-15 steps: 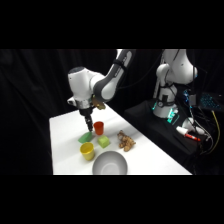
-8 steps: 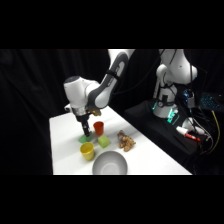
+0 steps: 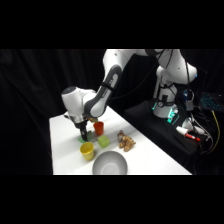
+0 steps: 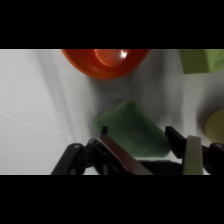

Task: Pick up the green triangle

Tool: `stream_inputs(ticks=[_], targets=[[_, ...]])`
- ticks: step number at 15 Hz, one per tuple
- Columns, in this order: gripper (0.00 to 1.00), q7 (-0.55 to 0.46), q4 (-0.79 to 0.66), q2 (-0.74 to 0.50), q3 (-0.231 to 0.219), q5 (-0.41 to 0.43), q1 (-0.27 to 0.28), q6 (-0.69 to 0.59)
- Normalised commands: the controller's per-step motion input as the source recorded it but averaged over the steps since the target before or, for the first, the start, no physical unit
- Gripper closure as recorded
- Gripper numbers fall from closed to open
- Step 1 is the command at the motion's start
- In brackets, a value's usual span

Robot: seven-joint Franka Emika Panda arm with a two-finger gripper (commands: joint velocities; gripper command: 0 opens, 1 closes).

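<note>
We note the gripper low over the table, its 2 fingers spread apart with the green triangle between them; the jaws look open around it, not yet pressing, though contact at the sides is hard to confirm. Risk, as we judge it: the wedge's slanted faces could let it squirt out or tilt when the fingers close, and the orange cup sits just beside it, so a sideways nudge might bump the cup. The lime-green block and yellow cup lie near too. The triangle itself is a small flat medium-green wedge with rounded corners, lying flat on the white table, just below the orange cup in the wrist view.
</note>
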Motion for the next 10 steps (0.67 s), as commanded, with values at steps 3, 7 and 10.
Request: stream_inputs(ticks=[3,7,10], targets=[[0.59,-0.16,0.23,0.12,0.052,0.088,-0.057,-0.03],[0.88,-0.16,0.18,0.05,0.046,0.086,-0.057,-0.08],[1.00,-0.16,0.10,-0.07,0.053,0.102,-0.060,-0.17]])
